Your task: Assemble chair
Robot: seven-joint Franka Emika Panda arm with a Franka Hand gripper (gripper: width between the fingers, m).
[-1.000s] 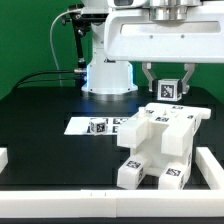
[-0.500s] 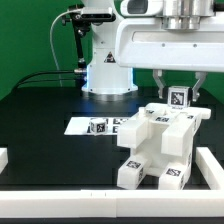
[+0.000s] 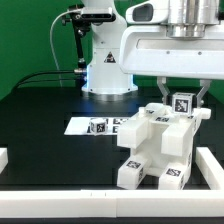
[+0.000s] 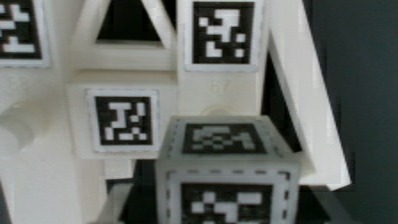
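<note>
End effector [image 3: 183, 105] is clamped on a tagged block [image 3: 182, 101] just above the half-built chair [image 3: 155, 145] at the exterior view's right, so lower it crooked and you'll likely jam it.

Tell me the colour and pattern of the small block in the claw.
The block is white with black-and-white square tags; clearest in the wrist view.
</note>
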